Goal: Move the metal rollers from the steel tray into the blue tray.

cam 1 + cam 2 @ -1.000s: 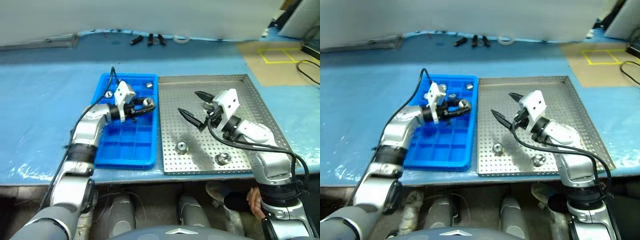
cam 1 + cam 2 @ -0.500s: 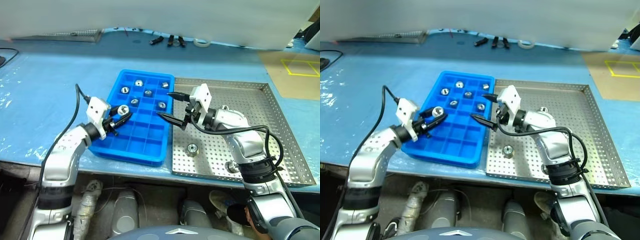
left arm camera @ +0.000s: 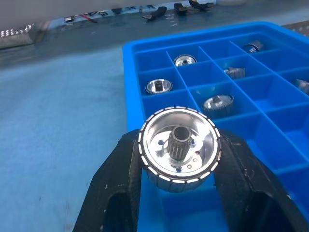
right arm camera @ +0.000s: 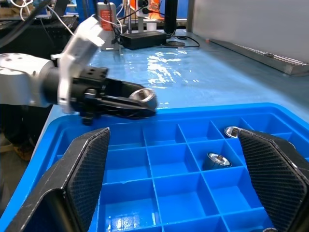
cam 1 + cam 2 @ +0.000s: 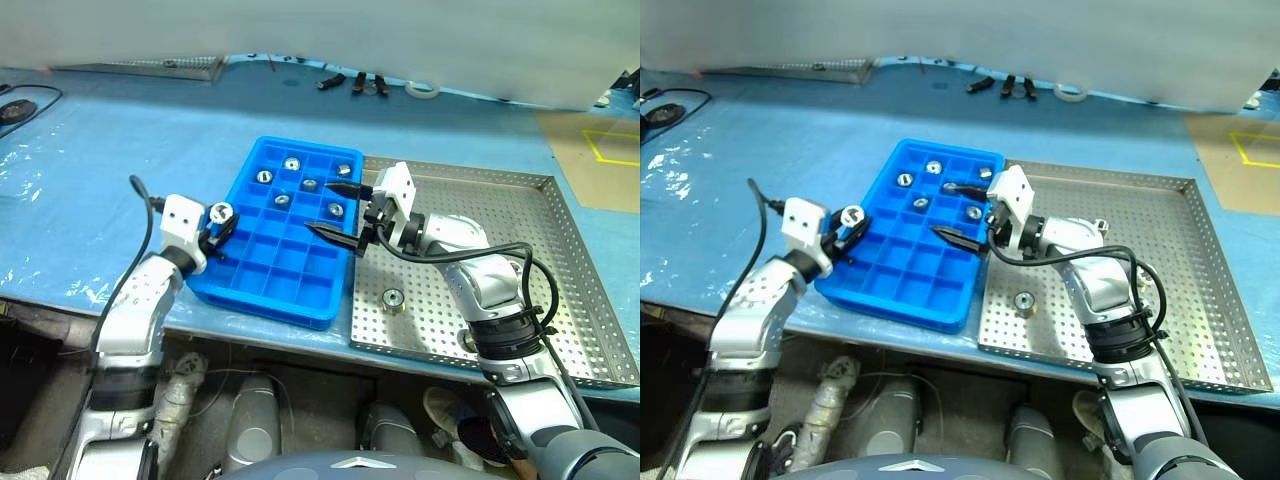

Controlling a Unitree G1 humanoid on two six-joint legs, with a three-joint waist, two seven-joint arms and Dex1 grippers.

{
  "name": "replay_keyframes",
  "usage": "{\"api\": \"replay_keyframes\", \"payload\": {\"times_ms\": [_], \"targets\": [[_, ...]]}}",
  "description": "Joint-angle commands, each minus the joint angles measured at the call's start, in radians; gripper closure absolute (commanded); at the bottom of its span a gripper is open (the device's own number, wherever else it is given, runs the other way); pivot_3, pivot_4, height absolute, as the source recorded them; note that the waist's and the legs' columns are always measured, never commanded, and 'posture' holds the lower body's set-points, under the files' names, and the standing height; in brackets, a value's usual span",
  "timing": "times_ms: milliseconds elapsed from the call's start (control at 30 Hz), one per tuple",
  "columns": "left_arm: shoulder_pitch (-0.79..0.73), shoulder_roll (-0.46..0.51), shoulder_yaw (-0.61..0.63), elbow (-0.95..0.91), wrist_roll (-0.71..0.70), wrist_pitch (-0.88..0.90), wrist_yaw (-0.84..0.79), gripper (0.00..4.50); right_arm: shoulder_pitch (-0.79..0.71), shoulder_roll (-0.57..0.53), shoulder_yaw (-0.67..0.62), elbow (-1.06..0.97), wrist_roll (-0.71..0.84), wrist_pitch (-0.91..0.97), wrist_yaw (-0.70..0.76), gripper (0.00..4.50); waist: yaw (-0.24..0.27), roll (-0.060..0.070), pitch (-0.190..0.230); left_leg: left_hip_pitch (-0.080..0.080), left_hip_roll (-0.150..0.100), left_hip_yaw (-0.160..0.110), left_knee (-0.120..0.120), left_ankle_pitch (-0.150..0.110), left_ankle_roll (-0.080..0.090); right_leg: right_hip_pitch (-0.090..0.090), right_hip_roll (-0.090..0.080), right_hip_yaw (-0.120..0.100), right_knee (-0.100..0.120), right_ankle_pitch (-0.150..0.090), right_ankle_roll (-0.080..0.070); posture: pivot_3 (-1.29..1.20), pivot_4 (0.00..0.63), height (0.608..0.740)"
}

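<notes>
We see one metal roller (image 3: 179, 149) clamped between the two black fingers (image 3: 120, 179) of the left gripper (image 5: 216, 222), held above the blue tray's (image 5: 262, 290) left column, about level with its middle rows. Six more rollers (image 5: 292, 164) already sit in separate compartments at the far end of the tray; the near compartments are bare. On the steel tray (image 5: 560, 300), just right of the blue one, a roller (image 5: 394, 298) lies near the front, and a second (image 5: 466, 340) shows partly behind the right forearm. The right gripper (image 5: 340, 212) hangs with its fingers spread wide and empty over the tray's right edge, facing the left gripper across the grid.

We judge the main risk to lie in the release: the held roller is over a cell close to the rim, so letting go here could bounce it onto the blue table sheet (image 5: 110, 150). A second risk is contact between the two grippers, as both reach over the same narrow tray.
</notes>
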Motion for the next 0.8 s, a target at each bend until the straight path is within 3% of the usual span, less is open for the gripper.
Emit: {"api": "replay_keyframes", "payload": {"times_ms": [33,500,767,800], "targets": [[-0.064,-0.004,-0.028,0.076,0.022,-0.053,0.014,2.80,-0.001,-0.002,-0.015,-0.032,0.004,-0.010,-0.015,0.00,-0.002,0.000,0.000,0.000,0.000,0.000,0.000,0.000,0.000,0.000,0.000,0.000,0.000,0.000,0.000,0.29,0.150,0.740],[-0.040,0.050,-0.019,0.125,-0.026,-0.036,-0.035,2.80,0.058,-0.035,-0.037,-0.124,0.009,0.029,-0.098,0.00,-0.042,0.000,0.000,-0.002,-0.001,-0.004,0.000,0.001,-0.002,-0.002,0.000,-0.002,0.005,0.000,0.000,0.21,0.150,0.740],[-0.032,0.058,0.005,0.129,-0.026,-0.018,0.015,2.80,0.055,-0.038,-0.037,-0.107,0.009,0.018,-0.107,0.00,-0.046,0.000,0.000,0.001,-0.001,-0.004,0.000,0.003,-0.005,-0.002,0.001,-0.001,0.008,-0.002,-0.004,0.21,0.150,0.740],[-0.031,0.058,0.011,0.132,-0.031,-0.016,0.021,2.45,0.054,-0.036,-0.036,-0.102,0.007,0.015,-0.107,0.00,-0.046,0.000,0.000,0.001,-0.001,-0.004,0.000,0.003,-0.005,-0.002,0.001,-0.001,0.008,-0.002,-0.004,0.21,0.150,0.740]]}}
